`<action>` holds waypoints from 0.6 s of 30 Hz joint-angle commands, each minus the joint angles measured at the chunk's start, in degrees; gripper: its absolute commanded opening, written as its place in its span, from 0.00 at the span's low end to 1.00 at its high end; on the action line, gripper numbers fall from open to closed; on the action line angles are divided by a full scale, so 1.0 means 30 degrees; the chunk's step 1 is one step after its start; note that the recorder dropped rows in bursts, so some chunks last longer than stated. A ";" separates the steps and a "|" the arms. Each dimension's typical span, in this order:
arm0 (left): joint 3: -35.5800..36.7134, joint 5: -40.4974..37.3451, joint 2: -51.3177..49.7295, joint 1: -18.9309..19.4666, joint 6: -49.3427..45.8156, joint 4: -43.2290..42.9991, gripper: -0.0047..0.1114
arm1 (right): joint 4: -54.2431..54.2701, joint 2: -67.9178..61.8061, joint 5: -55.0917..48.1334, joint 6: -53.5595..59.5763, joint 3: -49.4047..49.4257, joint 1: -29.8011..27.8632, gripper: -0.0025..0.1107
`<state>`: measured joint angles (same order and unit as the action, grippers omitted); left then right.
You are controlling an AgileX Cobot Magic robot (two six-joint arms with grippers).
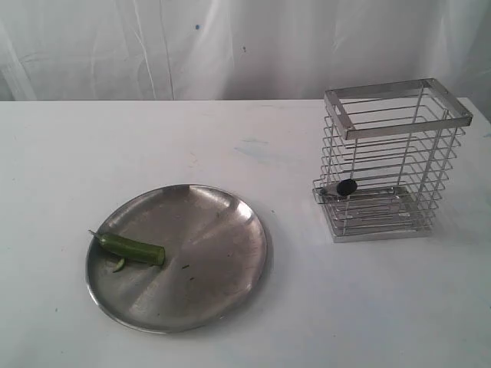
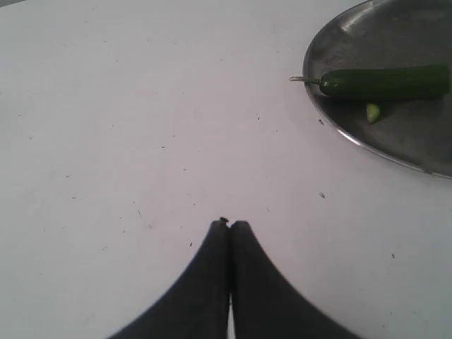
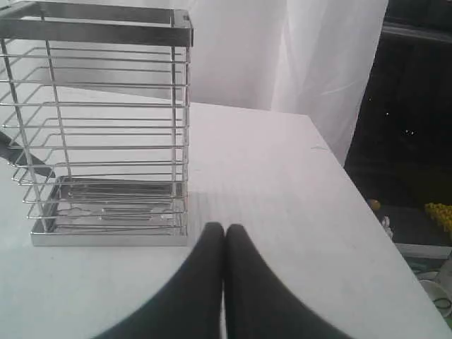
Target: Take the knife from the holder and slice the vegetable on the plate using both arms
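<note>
White curtain cloth point(image 1: 153, 46) hangs in soft folds behind a broad white bench point(image 1: 322, 307), matte and lightly speckled with small dark flecks. In the right wrist view the bench ends at a straight edge, and past it lies a dark area with some blurred yellow objects point(image 3: 439, 214) low down.

Next in bulk, the holder point(image 1: 391, 161) — a tall rectangular basket of thin silvery wire rungs with a flat steel band round its top — stands upright on the right side of the bench. The knife point(image 1: 347, 187) lies low inside it, tilted, its black handle end poking out through the wires on the side facing the plate; the blade is hard to make out among the rungs.

Well apart to the left sits the plate point(image 1: 222, 253), round, shallow, shiny grey steel with a raised rim. The vegetable point(image 1: 132, 248), a slender glossy green pod with a thin pointed stem, lies near its left rim, and a small cut green piece point(image 1: 120, 265) rests just beside it.

Each wrist view shows a pincer — left pincer point(image 2: 228, 226) and right pincer point(image 3: 224, 229) — with black curved fingers pressed together, holding nothing, above bare bench.
</note>
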<state>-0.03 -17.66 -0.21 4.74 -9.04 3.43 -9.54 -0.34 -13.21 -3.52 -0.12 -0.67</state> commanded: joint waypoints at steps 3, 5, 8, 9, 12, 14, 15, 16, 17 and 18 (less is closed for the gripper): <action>0.0011 0.0016 0.0069 -0.0092 0.0012 0.0098 0.04 | 0.0243 0.0114 0.4610 0.0086 0.0040 0.0065 0.02; 0.0011 0.0016 0.0069 -0.0092 0.0012 0.0098 0.04 | 0.0444 0.0114 0.8561 -0.0834 0.0040 0.0065 0.02; 0.0011 0.0016 0.0069 -0.0092 0.0012 0.0098 0.04 | 0.2230 0.0114 1.6676 -0.7489 0.0040 0.0065 0.02; 0.0011 0.0016 0.0069 -0.0092 0.0012 0.0098 0.04 | 0.2578 0.0114 1.8766 -0.7822 -0.0414 0.0065 0.02; 0.0011 0.0016 0.0069 -0.0092 0.0012 0.0098 0.04 | 0.1976 0.0114 1.9762 -0.7822 -0.4136 0.0065 0.02; 0.0011 0.0016 0.0069 -0.0092 0.0012 0.0098 0.04 | 0.0311 0.0114 1.8587 -0.7663 -0.6448 0.0065 0.02; 0.0011 0.0016 0.0069 -0.0092 0.0012 0.0098 0.04 | -0.0833 -0.0332 1.7309 -0.7048 -0.7750 0.0065 0.02; 0.0011 0.0016 0.0069 -0.0092 0.0012 0.0098 0.04 | -0.2338 -0.0914 1.5597 -0.6165 -0.8972 0.0065 0.02; 0.0011 0.0016 0.0069 -0.0092 0.0012 0.0098 0.04 | -0.3627 -0.1471 1.3940 -0.5346 -0.9853 0.0065 0.02; 0.0011 0.0016 0.0069 -0.0092 0.0012 0.0098 0.04 | -0.5033 -0.2412 1.1609 -0.4262 -1.0737 0.0065 0.02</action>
<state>-0.03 -17.66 -0.21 4.74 -9.04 3.43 -13.16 -2.63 35.60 -22.78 -25.77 -0.67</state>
